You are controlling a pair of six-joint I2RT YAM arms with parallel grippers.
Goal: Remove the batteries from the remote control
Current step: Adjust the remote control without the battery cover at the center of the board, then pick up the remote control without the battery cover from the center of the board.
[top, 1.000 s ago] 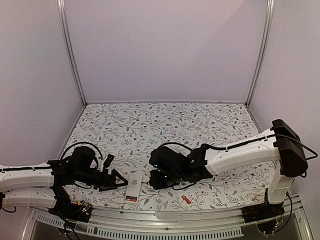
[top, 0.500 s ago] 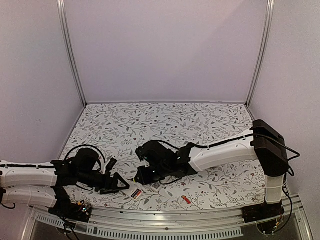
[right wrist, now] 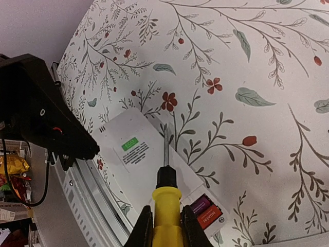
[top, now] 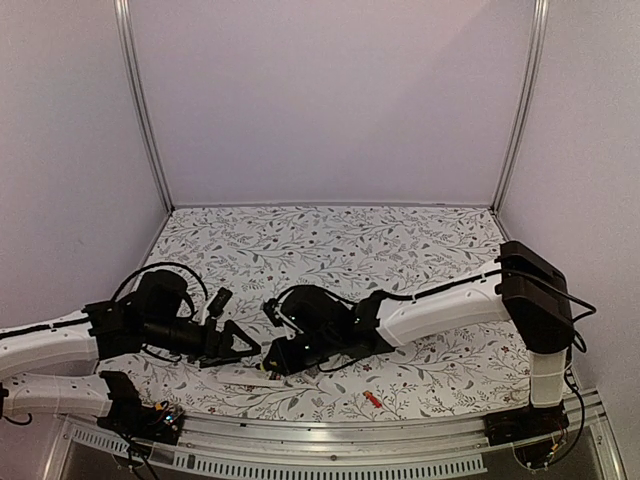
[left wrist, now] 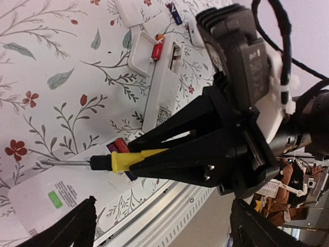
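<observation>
From above, the left jaws stood wide just left of the right jaws, which hung low over a white remote (top: 238,377) at the near edge of the bench (top: 400,250), while one red battery (top: 372,398) lay loose well to their right. The left wrist view showed the right jaws pinched on a yellow-handled screwdriver (left wrist: 126,160), two batteries (left wrist: 121,145) just beside its handle, and farther off an open remote (left wrist: 160,87) with a red-orange battery (left wrist: 157,50) beside it. In the right wrist view the screwdriver's shaft lay over a labelled remote (right wrist: 134,154), with the two batteries at its end right of the handle.
</observation>
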